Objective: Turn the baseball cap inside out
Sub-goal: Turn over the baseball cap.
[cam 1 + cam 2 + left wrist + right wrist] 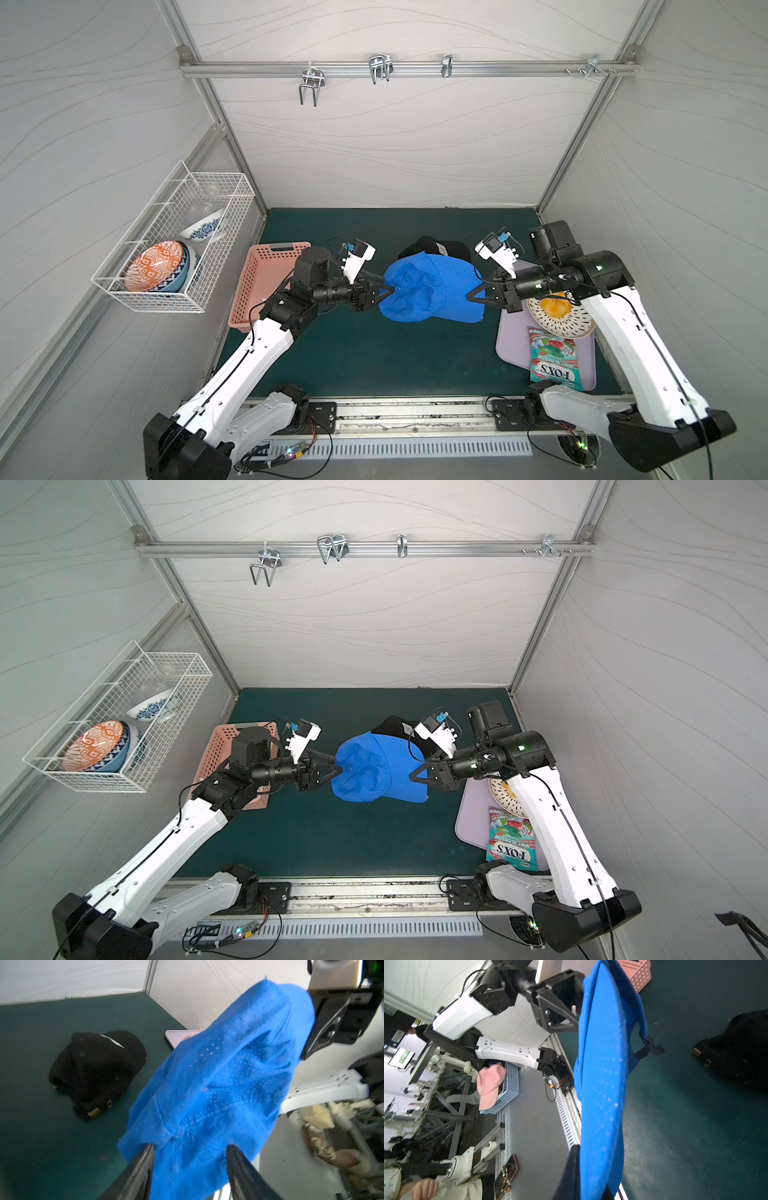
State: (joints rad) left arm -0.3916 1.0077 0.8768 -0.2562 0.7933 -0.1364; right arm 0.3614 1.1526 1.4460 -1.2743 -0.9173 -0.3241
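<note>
Blue baseball cap (pixel 432 291) hung above the green mat (pixel 374 361) at centre frame in both top views, slung between your two arms. Your right gripper (pixel 475 296), at the cap's right-hand edge, was clamped tight on the brim. Your left gripper (pixel 388 287) met the crumpled crown at the cap's left edge. Its fingers (pixel 143 1163) stood apart with blue cloth bunched between them, and whether they gripped it could not be told. A black cap (pixel 436 248) lay on the mat just above in frame.
</note>
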